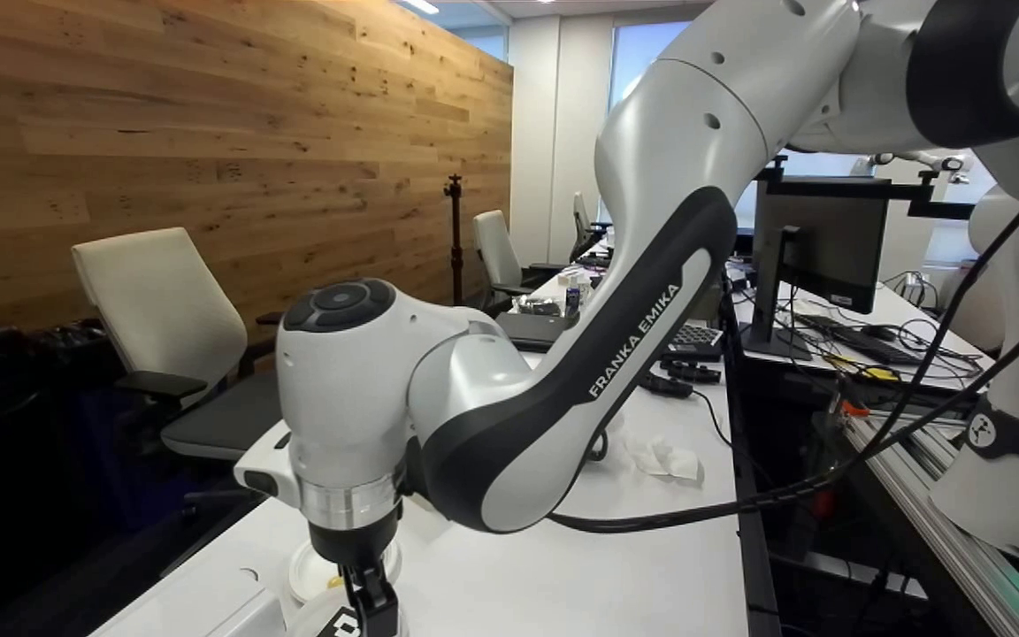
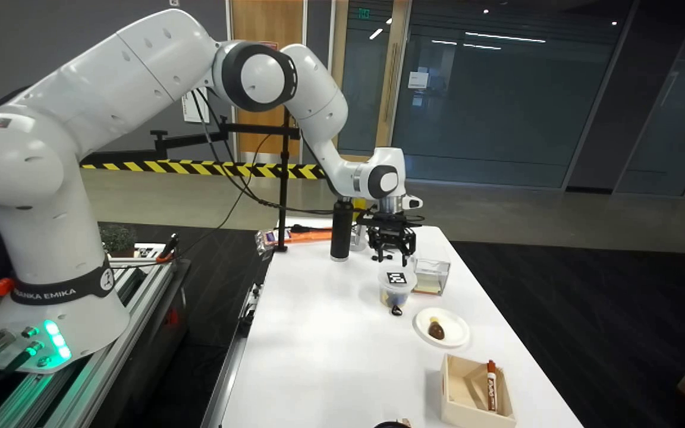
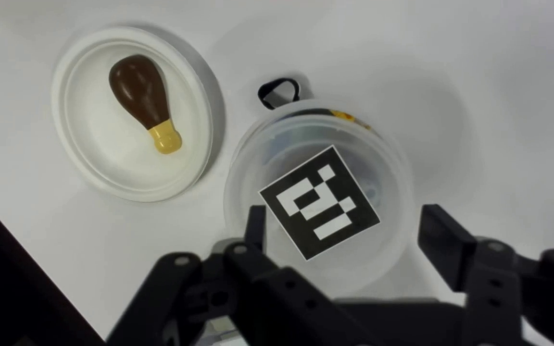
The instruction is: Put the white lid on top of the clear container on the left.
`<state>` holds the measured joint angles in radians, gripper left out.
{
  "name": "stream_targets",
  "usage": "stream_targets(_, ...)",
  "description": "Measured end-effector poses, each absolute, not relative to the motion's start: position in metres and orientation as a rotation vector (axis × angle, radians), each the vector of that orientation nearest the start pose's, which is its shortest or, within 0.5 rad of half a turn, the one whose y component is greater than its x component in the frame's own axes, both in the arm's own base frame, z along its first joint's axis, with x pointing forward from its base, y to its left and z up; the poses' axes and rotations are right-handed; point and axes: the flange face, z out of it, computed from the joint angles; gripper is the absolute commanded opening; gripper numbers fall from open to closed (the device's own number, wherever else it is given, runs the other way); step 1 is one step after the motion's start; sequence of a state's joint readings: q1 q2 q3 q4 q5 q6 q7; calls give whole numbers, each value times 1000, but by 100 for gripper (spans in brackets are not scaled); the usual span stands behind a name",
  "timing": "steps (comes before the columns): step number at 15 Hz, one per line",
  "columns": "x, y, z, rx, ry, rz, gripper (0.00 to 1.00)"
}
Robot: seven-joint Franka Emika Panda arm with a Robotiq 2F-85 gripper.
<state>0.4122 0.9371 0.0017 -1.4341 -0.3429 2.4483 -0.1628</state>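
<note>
On the desk, the lid sits atop the clear tub, presumably to cover it, with the jaws parted just above, holding nothing.

Lid: we see it, marked black and white, over the container.
End effector: jaws well apart above the lid.
Plate: we see a brown-and-yellow drumstick on it.
</note>
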Motion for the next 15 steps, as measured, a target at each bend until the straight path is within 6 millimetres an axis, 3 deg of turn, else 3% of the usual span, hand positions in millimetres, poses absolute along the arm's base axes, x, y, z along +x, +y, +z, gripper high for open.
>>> stream_targets(7, 671, 293, 143, -3082, -1345, -145, 3)
stream_targets(12, 673, 294, 136, -3079, -1342, -142, 0)
stream_targets(15, 676, 295, 115, -3051, -1380, -123, 0)
